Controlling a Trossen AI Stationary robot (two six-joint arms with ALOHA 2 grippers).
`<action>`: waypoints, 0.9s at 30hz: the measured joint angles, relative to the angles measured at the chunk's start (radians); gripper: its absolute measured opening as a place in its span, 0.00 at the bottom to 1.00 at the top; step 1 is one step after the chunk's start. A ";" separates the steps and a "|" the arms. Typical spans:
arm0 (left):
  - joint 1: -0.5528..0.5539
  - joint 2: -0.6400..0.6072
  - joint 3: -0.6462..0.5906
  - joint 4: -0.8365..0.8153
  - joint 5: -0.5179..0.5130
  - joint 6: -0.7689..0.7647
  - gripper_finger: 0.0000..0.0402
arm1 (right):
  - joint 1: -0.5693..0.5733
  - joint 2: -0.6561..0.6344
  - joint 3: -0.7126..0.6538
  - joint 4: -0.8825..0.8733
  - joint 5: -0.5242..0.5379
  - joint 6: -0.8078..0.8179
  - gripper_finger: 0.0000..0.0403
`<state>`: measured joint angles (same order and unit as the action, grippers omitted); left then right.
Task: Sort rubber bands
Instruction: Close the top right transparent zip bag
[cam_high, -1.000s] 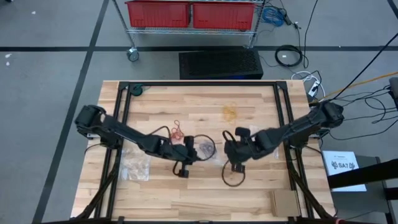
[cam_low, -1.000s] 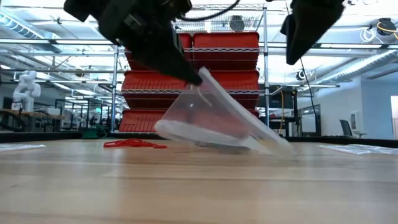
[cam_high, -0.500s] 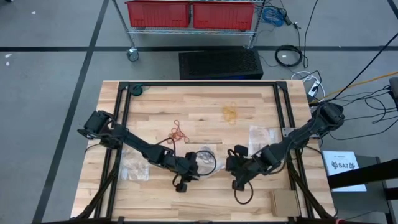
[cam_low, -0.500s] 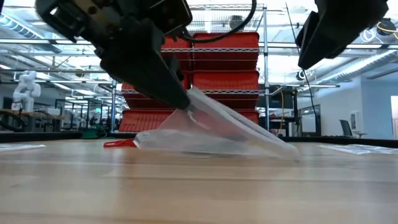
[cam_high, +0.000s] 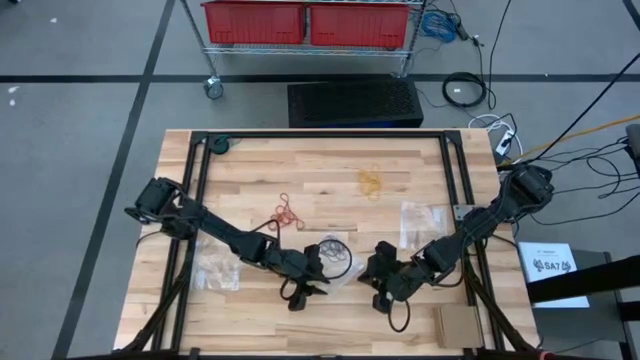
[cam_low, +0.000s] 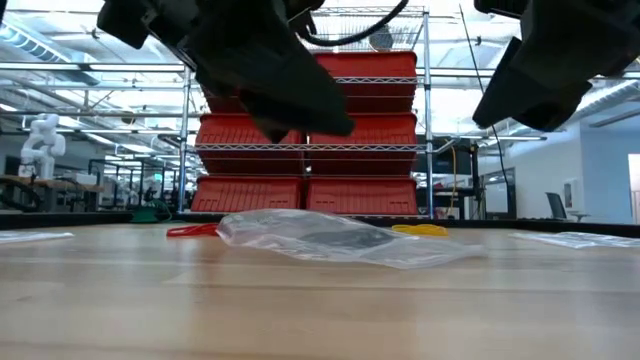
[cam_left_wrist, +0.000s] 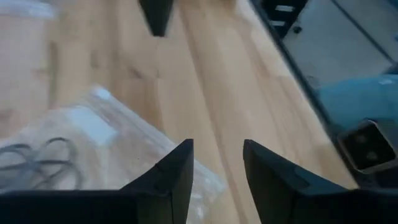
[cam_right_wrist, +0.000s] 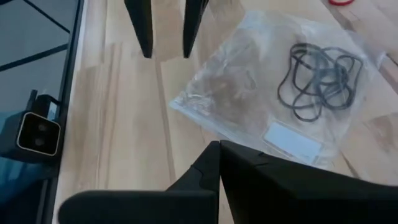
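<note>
A clear plastic bag (cam_high: 335, 256) with several black rubber bands (cam_right_wrist: 320, 78) inside lies flat on the wooden table between my two grippers. My left gripper (cam_left_wrist: 216, 168) hovers open just above the bag's near edge, clear of it in the low view (cam_low: 270, 70). My right gripper (cam_right_wrist: 219, 149) is shut and empty, and hangs above the table to the right of the bag. A loose heap of red rubber bands (cam_high: 285, 213) lies farther back on the left. Yellowish tan rubber bands (cam_high: 370, 180) lie farther back still.
Another clear bag (cam_high: 215, 265) lies flat at the table's left and one more (cam_high: 420, 220) at its right. A black frame (cam_high: 455, 190) runs round the table. A flat brown piece (cam_high: 455, 322) lies at the near right corner.
My left gripper has opened and let go of the bag. It held the bag's upper edge tilted up off the table; the bag has dropped and now lies flat. My right gripper has sunk and gone toward the table's near edge, staying shut.
</note>
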<state>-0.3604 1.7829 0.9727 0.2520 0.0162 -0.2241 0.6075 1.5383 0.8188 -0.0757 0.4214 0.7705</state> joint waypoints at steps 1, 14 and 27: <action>0.010 0.000 0.001 0.000 -0.027 0.001 0.36 | 0.000 0.000 0.000 -0.001 0.001 0.003 0.00; 0.288 0.105 0.003 -0.071 0.091 0.067 0.18 | 0.000 0.000 0.000 0.008 0.088 -0.049 0.00; 0.281 0.192 0.006 -0.040 0.010 0.043 0.02 | -0.004 0.042 0.000 0.093 0.158 -0.100 0.00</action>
<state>-0.0790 1.9748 0.9785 0.2117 0.0262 -0.1814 0.6038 1.5805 0.8188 0.0175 0.5792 0.6702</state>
